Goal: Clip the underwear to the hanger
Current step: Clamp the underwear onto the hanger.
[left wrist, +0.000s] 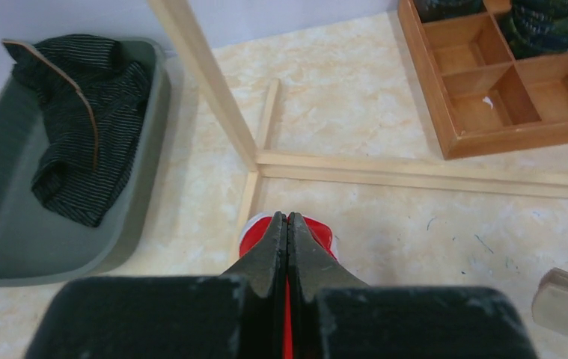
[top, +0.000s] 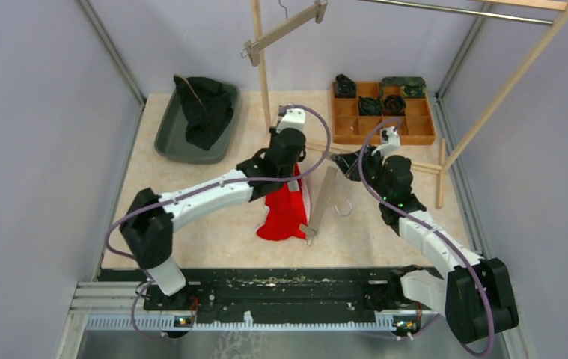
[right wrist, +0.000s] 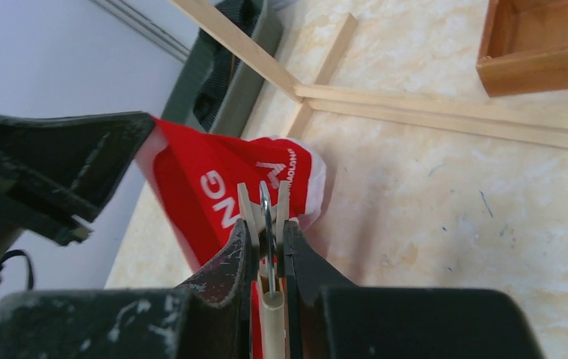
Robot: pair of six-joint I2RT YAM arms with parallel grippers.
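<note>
From above, the left gripper [top: 292, 169] pinches the red underwear [top: 284, 211] at mid-table beside the wooden hanger [top: 318, 203]; its wrist view shows jaws shut on red fabric; the right wrist view shows the right gripper [right wrist: 266, 226] clamping the clip [right wrist: 265, 200], with white "NG" legible on the waistband.

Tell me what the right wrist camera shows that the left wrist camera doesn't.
Only the right wrist view: the right gripper shut on a clip, and white lettering on the red underwear. Only the left wrist view: rolled dark garments in the wooden organizer and the whole striped garment in the gray tray. Both: the red underwear pinched by the left gripper, and the rack's base beams.
</note>
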